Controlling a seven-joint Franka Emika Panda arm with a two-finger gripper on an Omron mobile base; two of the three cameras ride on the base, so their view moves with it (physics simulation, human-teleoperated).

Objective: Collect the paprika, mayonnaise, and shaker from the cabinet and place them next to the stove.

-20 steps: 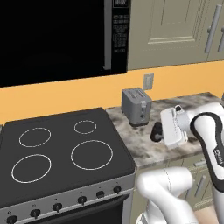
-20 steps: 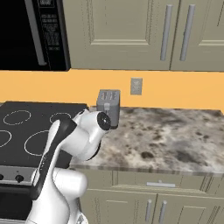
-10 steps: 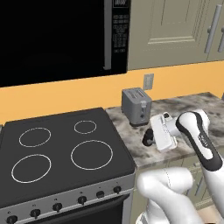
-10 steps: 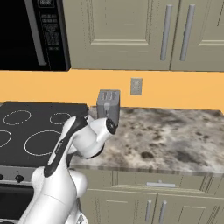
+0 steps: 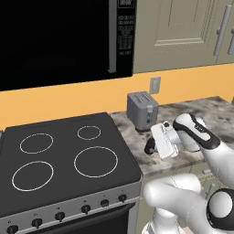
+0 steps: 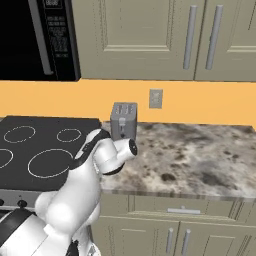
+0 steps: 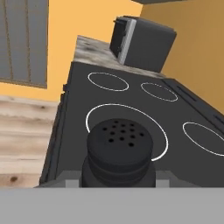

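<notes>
My gripper (image 5: 152, 146) is shut on the black shaker (image 5: 149, 146), holding it low over the granite counter just right of the stove (image 5: 68, 155). In the hand view the shaker's perforated round top (image 7: 119, 144) sits between my fingertips (image 7: 164, 178), with the stove's white ring burners (image 7: 131, 105) beyond it. From the right base view my white arm curls over the counter edge beside the stove (image 6: 45, 145). Wall cabinet (image 5: 183, 27) doors with grey bar handles stand shut above the counter (image 6: 150, 35). The paprika and mayonnaise are out of view.
A grey toaster (image 5: 142, 111) (image 6: 123, 120) (image 7: 144, 39) stands at the back of the counter (image 6: 195, 155), close behind my hand. The black microwave (image 5: 59, 36) hangs over the stove. A wall outlet (image 6: 156, 98) sits on the orange backsplash.
My hand has swung left and lower with the shaker in it, coming closer to the stove's right edge. The base views have not shifted.
</notes>
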